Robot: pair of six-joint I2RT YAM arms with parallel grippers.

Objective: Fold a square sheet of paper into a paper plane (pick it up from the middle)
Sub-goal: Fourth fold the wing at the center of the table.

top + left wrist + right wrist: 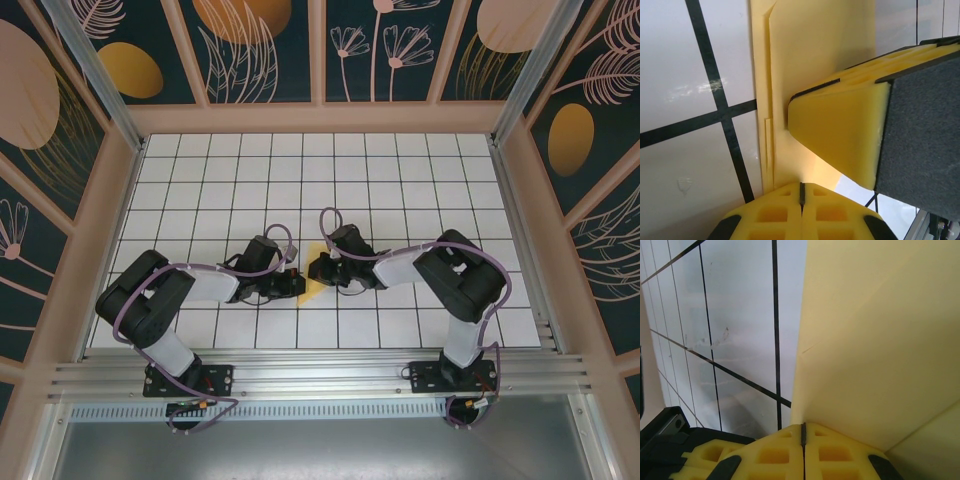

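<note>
**Top view.** Nearest the camera, the left arm base (187, 380) and right arm base (450, 377) are bolted at the near edge of the gridded surface (400, 180). Both arms bend inward, and the left end effector (293, 284) and right end effector (318, 268) meet at the yellow paper (314, 288) (folded to a pointed shape) near the surface's middle.

**Left wrist view.** The left end effector (801, 200) has its fingers pressed together, tips against the paper (810, 50). The right end effector's yellow finger (840, 135) touches the paper.

**Right wrist view.** The right end effector (803, 440) has its closed fingertips against the paper (880, 340).
</note>
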